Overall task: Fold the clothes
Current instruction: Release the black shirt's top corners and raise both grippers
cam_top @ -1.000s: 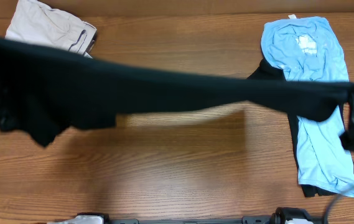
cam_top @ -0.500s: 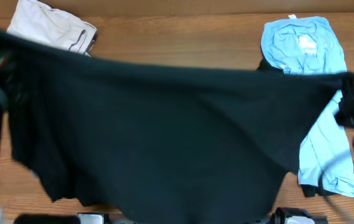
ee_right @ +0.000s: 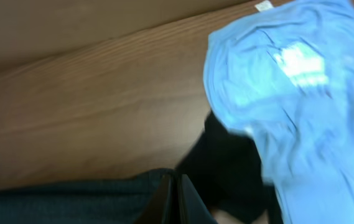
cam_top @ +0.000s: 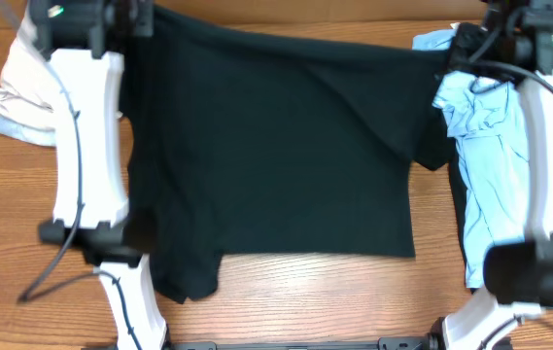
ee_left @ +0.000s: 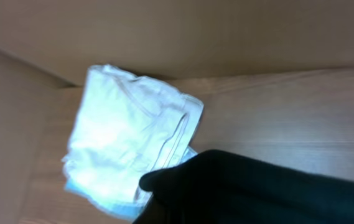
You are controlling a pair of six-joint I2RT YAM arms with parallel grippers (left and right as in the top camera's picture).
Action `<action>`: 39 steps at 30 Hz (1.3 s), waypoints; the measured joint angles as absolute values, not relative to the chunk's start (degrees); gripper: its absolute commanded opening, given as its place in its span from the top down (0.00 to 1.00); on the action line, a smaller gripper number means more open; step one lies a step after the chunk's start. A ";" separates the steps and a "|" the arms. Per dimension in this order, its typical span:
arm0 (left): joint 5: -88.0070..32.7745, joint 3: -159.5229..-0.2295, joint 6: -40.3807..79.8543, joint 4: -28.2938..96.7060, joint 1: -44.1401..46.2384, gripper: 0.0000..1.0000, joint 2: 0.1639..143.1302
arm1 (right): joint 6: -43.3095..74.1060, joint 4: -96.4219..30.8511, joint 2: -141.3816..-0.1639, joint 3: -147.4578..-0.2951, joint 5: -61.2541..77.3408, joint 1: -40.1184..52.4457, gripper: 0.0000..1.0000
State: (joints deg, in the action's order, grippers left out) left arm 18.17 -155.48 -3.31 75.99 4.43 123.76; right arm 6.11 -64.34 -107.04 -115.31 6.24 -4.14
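Observation:
A large black garment (cam_top: 276, 156) hangs spread out from both grippers over the middle of the table. My left gripper (cam_top: 138, 17) holds its far left corner and my right gripper (cam_top: 456, 44) its far right corner. In the right wrist view the right gripper (ee_right: 178, 198) is pressed shut with black cloth (ee_right: 71, 202) pinched at its fingers. In the left wrist view black cloth (ee_left: 257, 193) covers the jaws. A light blue T-shirt (cam_top: 490, 165) lies at the right over another black piece (ee_right: 226, 168). A beige garment (cam_top: 18, 92) sits at the far left on a pale blue one (ee_left: 89, 196).
Both white arms (cam_top: 86, 136) reach along the table's sides to its far edge, the right one (cam_top: 548, 146) over the blue T-shirt. A low wall (ee_left: 177, 37) runs behind the table. Bare wood (cam_top: 305, 301) shows along the near edge.
The black garment, stretched in the air between both grippers, swung out and is still held up in the air at its far edge. Both arms moved to the far edge with its corners.

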 measured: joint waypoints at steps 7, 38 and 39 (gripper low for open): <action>18.26 -155.17 -3.29 68.77 4.43 0.96 137.16 | 4.89 -53.98 -121.34 -115.00 9.15 -4.14 0.96; 16.51 -136.57 3.05 88.88 2.22 0.38 139.68 | 4.32 -67.90 -123.04 -102.43 10.26 -4.14 0.46; 16.51 -135.74 3.09 88.73 2.20 0.32 139.68 | 3.86 -68.60 -123.07 -102.21 10.35 -4.14 0.37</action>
State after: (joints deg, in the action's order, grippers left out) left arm 16.51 -135.74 3.09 88.73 2.20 139.68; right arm 3.86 -68.60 -123.07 -102.21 10.35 -4.14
